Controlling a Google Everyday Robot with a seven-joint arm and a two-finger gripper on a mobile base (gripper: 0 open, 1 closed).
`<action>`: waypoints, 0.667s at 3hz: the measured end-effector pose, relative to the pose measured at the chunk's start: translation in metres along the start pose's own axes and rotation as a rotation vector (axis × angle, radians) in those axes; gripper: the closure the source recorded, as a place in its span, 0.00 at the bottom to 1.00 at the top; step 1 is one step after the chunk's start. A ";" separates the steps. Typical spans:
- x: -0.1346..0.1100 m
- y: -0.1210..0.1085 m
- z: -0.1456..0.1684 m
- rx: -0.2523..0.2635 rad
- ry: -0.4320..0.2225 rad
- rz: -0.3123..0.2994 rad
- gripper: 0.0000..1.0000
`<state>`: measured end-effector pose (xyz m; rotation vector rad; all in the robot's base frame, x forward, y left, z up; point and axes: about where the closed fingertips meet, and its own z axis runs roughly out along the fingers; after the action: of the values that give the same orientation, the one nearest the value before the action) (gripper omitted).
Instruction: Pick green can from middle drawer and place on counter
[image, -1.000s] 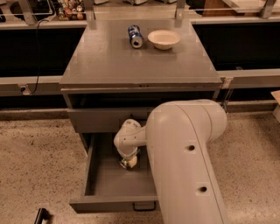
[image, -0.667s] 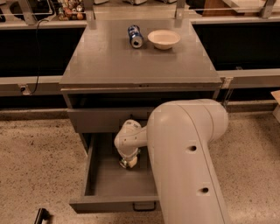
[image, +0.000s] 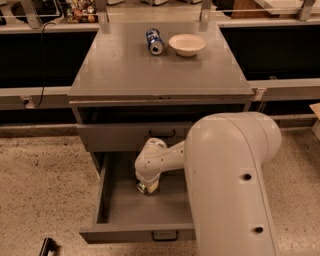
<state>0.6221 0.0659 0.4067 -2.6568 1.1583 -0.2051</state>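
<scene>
The green can (image: 149, 189) stands in the open middle drawer (image: 122, 210), toward the far middle of its floor. Only its pale, silvery lower end shows.

In the one camera view, the robot's white arm extends from the near right down into the drawer. The gripper (image: 148, 181) sits directly over the can, and its wrist hides the can's upper part. The can seems upright, long axis vertical, straight below the gripper. Whether the gripper is closed on it cannot be told.

The counter (image: 125, 70) lies above and farther away. At its far edge are a blue-and-white can (image: 154, 41) on its side and a bowl (image: 187, 44).
</scene>
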 end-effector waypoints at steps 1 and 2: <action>-0.004 0.010 0.002 -0.019 -0.029 -0.011 0.32; -0.006 0.011 0.005 -0.029 -0.042 -0.021 0.14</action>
<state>0.6109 0.0637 0.3988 -2.6859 1.1292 -0.1370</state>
